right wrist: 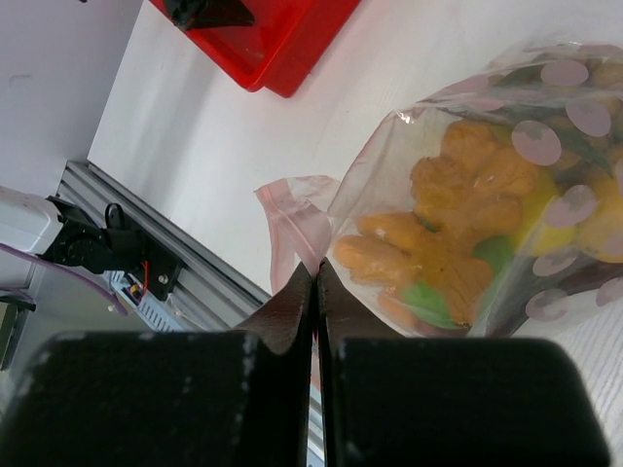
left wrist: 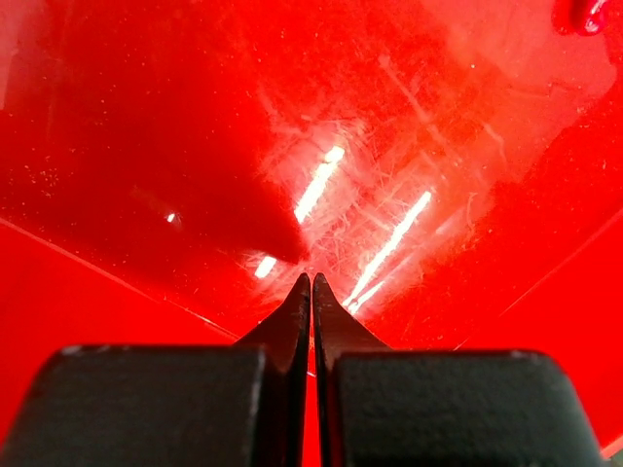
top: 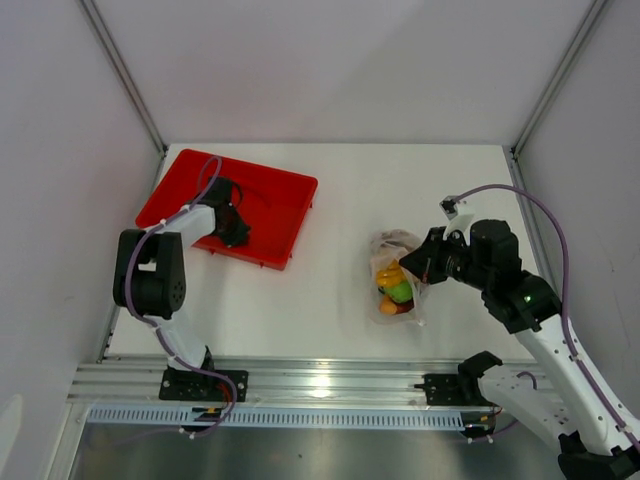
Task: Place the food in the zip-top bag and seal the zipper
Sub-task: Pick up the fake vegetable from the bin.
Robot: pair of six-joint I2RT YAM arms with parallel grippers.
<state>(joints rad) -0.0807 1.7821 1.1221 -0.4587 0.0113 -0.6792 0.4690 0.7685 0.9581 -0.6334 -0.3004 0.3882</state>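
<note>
left hand (left wrist: 311, 284) closed, fingertips together; right hand (right wrist: 314, 269) closed likewise, arm angled inward.

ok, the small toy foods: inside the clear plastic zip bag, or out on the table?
In. Yellow, green and orange toy foods show through the crinkly clear bag; the right wrist view shows them behind the plastic.

You're looking at a clear zip-top bag (right wrist: 574, 117) printed with pale pink dots, with a pink zipper (right wrist: 292, 219) along its mouth. Inside the bag is the food (right wrist: 458, 229): an orange-brown cluster, yellow behind it, and green beneath, possibly a lime. Left of the bag, a glossy red tray (top: 275, 200) sits on the white table (top: 340, 300).
</note>
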